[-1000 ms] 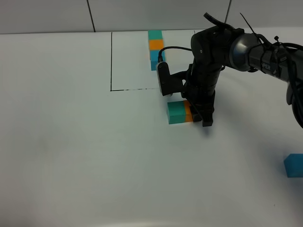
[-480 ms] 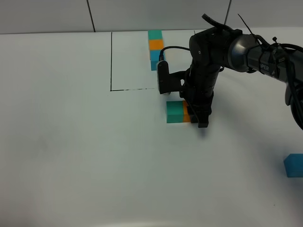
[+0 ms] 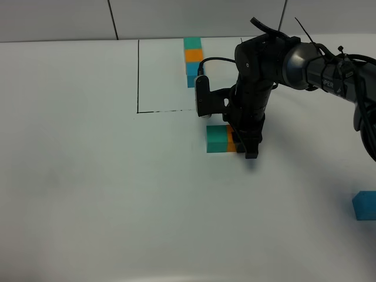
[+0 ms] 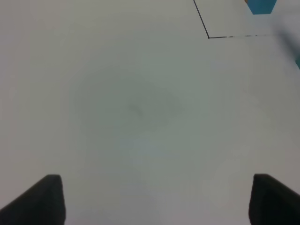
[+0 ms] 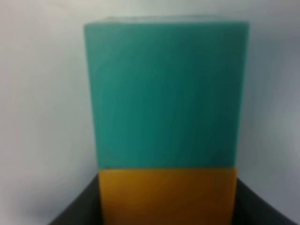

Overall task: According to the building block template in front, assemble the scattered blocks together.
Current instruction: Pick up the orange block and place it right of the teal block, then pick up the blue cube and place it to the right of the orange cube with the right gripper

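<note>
One orange blk [image 5: 166, 194] betw. R fingers [image 5: 83, 211]

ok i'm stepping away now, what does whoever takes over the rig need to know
Left gripper: open, over bare table, holding nothing.
Right gripper: shut on the orange block, which sits flush against the teal block.
Blue block: alone, far right in the high view.
Template: far side, column of teal, orange, blue.
Done: teal and orange joined.
Left: release, fetch blue, join it to orange's free side.
</note>
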